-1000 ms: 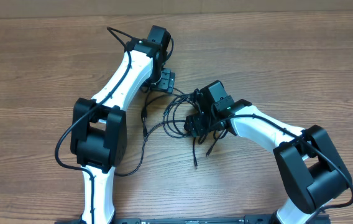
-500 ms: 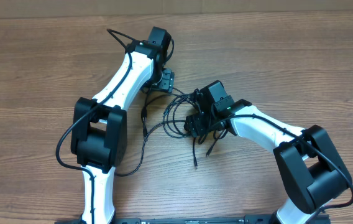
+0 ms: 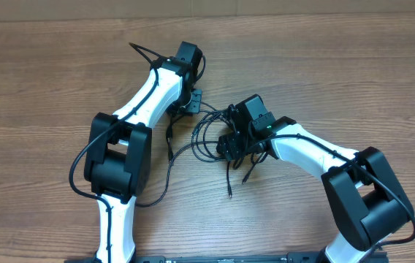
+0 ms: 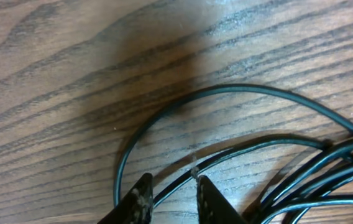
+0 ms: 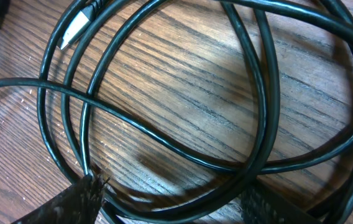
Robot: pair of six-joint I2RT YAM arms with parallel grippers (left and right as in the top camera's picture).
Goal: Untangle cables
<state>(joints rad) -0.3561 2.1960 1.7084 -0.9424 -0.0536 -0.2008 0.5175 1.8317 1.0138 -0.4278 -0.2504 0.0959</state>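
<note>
The cables [image 3: 204,133] lie in a tangle of thin black loops on the wooden table between my two arms. My left gripper [image 3: 193,99] is down at the tangle's upper left edge. In the left wrist view its fingertips [image 4: 142,198] stand close together, with one cable strand [image 4: 175,184] running below the narrow gap; I see daylight beside the strand. My right gripper [image 3: 231,146] sits low over the right side of the tangle. It stands wide open [image 5: 171,200], and looped cables [image 5: 164,144] cross the table between its fingers. A silvery plug [image 5: 72,31] shows at the top left.
Loose cable ends with plugs trail toward the table's front [image 3: 230,191] and to the left [image 3: 169,136]. Thicker black wires [image 3: 83,157] run along my own arms. Bare wood table [image 3: 339,73] surrounds the tangle.
My left gripper's jaws have narrowed from wide to a small gap above a cable strand, and its wrist shifted slightly. The right arm and the cables have not moved.
</note>
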